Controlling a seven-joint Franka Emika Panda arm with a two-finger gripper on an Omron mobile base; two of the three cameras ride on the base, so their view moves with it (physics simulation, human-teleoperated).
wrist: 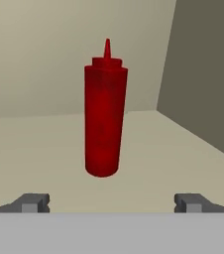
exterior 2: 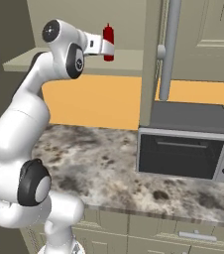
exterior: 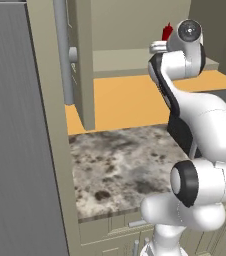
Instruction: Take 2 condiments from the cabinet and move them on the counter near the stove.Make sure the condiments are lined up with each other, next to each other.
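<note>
One condiment, an all-red squeeze bottle with a nozzle tip, stands upright on the beige shelf of the open wall cabinet. My gripper is open and level with the bottle, which stands just ahead of it, centred between the two fingertips and untouched. From the right base camera the gripper is raised to the shelf beside the red bottle. In the left base view the bottle peeks out behind the arm's wrist. The mottled counter lies below. The stove is out of view.
The open cabinet door with its long metal handle hangs right of the arm. A black-and-steel toaster oven sits on the counter under it. A tall grey panel bounds the left side.
</note>
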